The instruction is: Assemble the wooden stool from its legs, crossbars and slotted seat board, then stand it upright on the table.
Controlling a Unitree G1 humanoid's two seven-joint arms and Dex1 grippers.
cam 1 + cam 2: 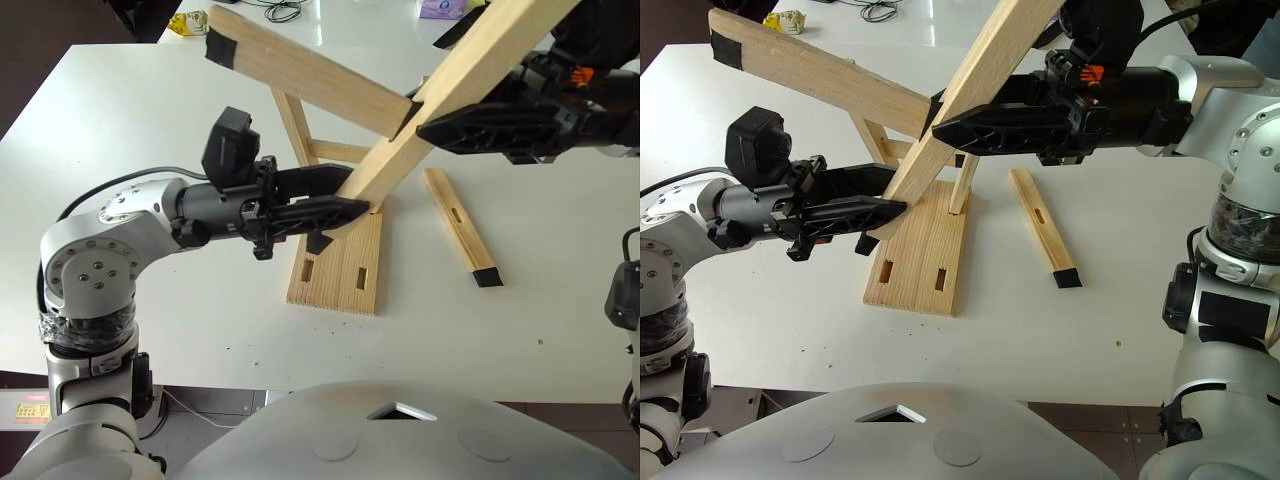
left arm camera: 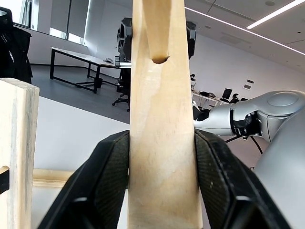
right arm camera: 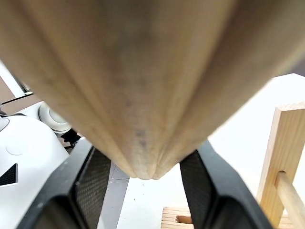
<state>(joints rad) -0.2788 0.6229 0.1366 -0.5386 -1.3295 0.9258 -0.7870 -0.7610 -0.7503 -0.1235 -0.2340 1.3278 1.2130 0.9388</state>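
Note:
A long pale wooden leg [image 1: 400, 150] is held well above the slotted seat board [image 1: 350, 275], which lies flat on the white table. My left gripper [image 1: 357, 193] is shut on the leg's lower end, high above the board. The leg [image 2: 162, 157] sits tight between its black fingers [image 2: 109, 176]. My right gripper [image 1: 950, 108] is shut on the same leg higher up, where the wood [image 3: 143, 71] lies between its pads [image 3: 90, 186]. A crossbar with a black end sticks out from the held leg, with crossbars [image 1: 335, 151] under it. How they join is hidden.
A loose leg with a slot and black end cap [image 1: 458, 225] lies flat on the table to the right of the seat board. Small items and cables lie at the table's far edge [image 1: 190, 22]. Bare table surface [image 1: 200, 320] lies in front of the board.

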